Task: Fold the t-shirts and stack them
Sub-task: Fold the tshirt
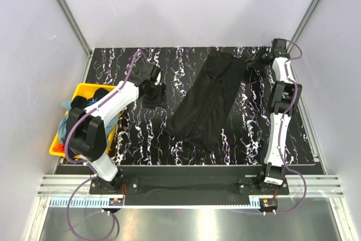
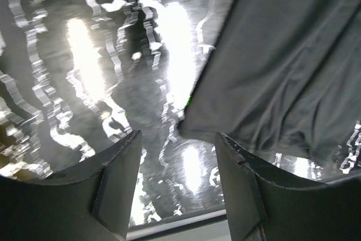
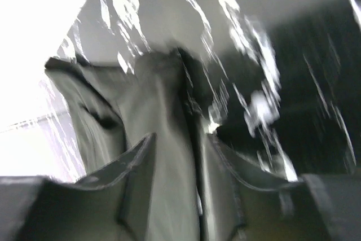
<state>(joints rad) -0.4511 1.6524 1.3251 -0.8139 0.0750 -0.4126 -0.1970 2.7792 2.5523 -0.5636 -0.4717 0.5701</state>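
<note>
A plain black t-shirt [image 1: 208,100] lies as a long, narrow, folded strip running diagonally across the black marbled table [image 1: 141,139]. My right gripper [image 1: 256,60] is at the strip's far right end, open, holding none of its cloth. In the right wrist view the cloth [image 3: 169,111] runs between the fingers of this gripper [image 3: 179,136]. My left gripper [image 1: 153,101] is open and empty, low over bare table left of the shirt. In the left wrist view the shirt's edge [image 2: 282,71] lies beyond this gripper [image 2: 177,145], to the upper right.
A yellow plastic bin [image 1: 84,87] sits at the table's left edge, partly under my left arm, with grey-blue cloth [image 1: 65,107] and dark cloth [image 1: 96,95] in it. Grey walls stand close on the left, right and far sides.
</note>
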